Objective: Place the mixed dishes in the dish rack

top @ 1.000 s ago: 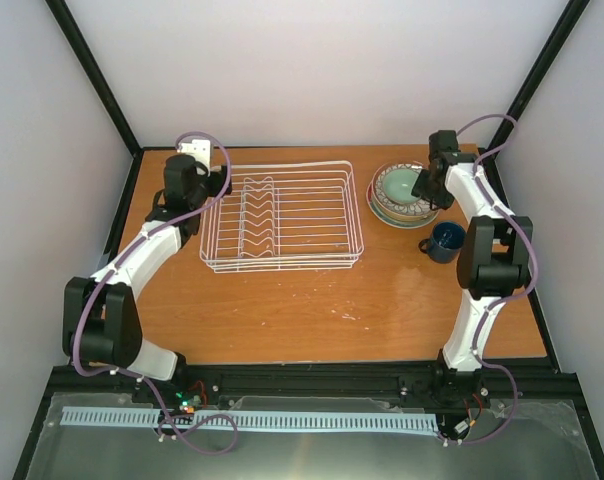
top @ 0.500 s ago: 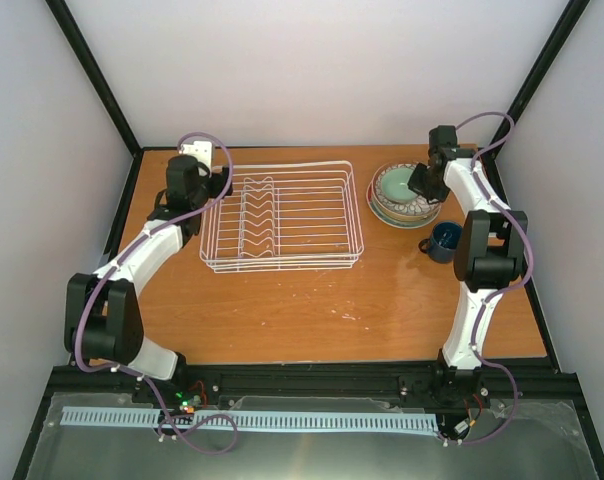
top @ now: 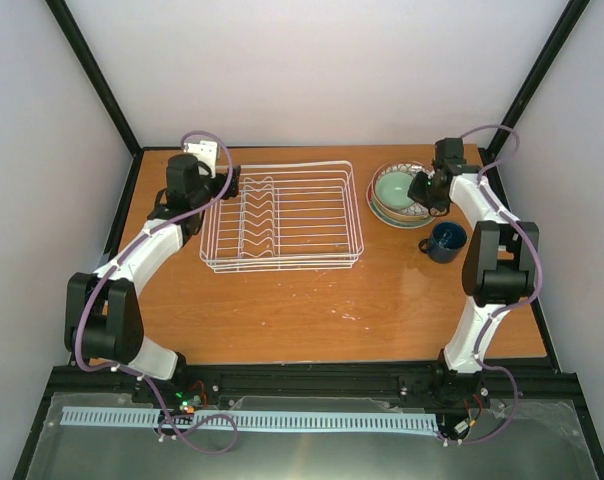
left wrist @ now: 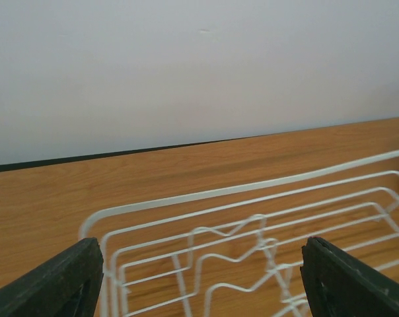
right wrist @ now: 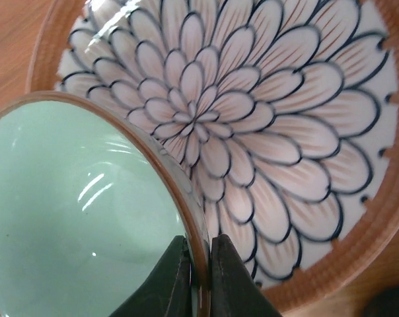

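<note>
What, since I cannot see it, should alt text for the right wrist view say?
The right gripper is shut on the thin brown-edged rim of a small pale-green glazed bowl, seen close up, with a round brown-rimmed petal-patterned plate behind it.

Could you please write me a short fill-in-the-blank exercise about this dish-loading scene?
1. The right pincer is ___ on the rim of the small pale-green ceramic bowl.
2. The white wire dish rack holds ___ dishes.
3. The ceramic mug on the wooden table is dark ___.
4. The left pincer, holding nothing, is ___.
Missing words: shut; no; blue; open.
</note>
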`<state>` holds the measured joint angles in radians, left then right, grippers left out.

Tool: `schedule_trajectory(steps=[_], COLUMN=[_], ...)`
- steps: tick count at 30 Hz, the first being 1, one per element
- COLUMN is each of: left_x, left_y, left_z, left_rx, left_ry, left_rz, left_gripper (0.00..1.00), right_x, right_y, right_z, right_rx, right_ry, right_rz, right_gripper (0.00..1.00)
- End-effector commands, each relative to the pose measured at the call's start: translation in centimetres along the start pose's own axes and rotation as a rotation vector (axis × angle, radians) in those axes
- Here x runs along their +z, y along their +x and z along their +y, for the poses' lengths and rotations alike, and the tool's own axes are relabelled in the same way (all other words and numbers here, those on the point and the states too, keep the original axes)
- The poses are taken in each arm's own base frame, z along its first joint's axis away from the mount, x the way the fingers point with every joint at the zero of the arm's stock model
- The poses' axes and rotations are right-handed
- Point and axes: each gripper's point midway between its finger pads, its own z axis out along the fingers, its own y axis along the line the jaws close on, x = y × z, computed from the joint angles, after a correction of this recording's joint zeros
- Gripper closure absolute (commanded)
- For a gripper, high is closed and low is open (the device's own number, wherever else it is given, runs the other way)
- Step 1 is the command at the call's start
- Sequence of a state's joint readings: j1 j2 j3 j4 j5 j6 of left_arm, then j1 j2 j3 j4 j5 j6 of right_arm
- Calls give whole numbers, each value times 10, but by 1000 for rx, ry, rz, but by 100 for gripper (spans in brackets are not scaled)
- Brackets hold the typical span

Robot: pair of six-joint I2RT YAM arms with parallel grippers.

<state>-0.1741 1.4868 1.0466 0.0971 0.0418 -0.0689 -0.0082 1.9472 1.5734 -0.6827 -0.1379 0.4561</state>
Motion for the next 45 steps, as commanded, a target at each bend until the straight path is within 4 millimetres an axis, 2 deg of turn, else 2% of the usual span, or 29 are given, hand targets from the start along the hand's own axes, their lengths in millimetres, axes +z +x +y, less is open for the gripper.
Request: schedule_trajectory(steps=[1,7,11,14,17,20,21,23,25,31,34,38,40,45], left_x=[-14,-29,-41,-50,-60,-65,-66,-67,-66,-73,-77,-87,-90,-94], left_y=[-42,-57,-55,-50,-46,-39,-36,-31,-23,-13,-15,-22,-22,-20], left_z=[-48,-84,-105,-118,-129,-138,-141,-146,-150,-163,-175,-193,-199,-207], left_rx=[-45,-109,-157,-199,-228,-255,-261,-276,-301,-350,-330,-304,-296,-300], left_ry=[261,493,647,753,853,943,976,1032,1089,1196,1230,1279,1300,1339], left_rz=[-98,-125,-115,-107,-116,-103,-93,-77,-49,-12,-3,-2,1,13], left_gripper=[17,14,12,12,15,16,16,14,13,13,13,14,16,20], right_x=[-49,-101,-133,-143,-147,-158,-167,-161,-155,-169,-164,-151,-149,-149], right_y=[-23,-22,-1,20,42,58,62,68,81,106,122,131,140,146], right_z=[41,73,102,115,119,123,125,129,142,186,205,214,222,232], right_rx=[-20,-81,-96,-43,15,53,67,137,111,31,20,41,37,25], right_ry=[-292,-551,-826,-1052,-1210,-1360,-1429,-1477,-1484,-1549,-1565,-1562,-1568,-1579], right_rz=[-116,-187,-131,-57,12,55,65,123,166,255,318,353,378,402], right_gripper=[97,97,97,97,97,97,97,97,97,97,97,97,97,97])
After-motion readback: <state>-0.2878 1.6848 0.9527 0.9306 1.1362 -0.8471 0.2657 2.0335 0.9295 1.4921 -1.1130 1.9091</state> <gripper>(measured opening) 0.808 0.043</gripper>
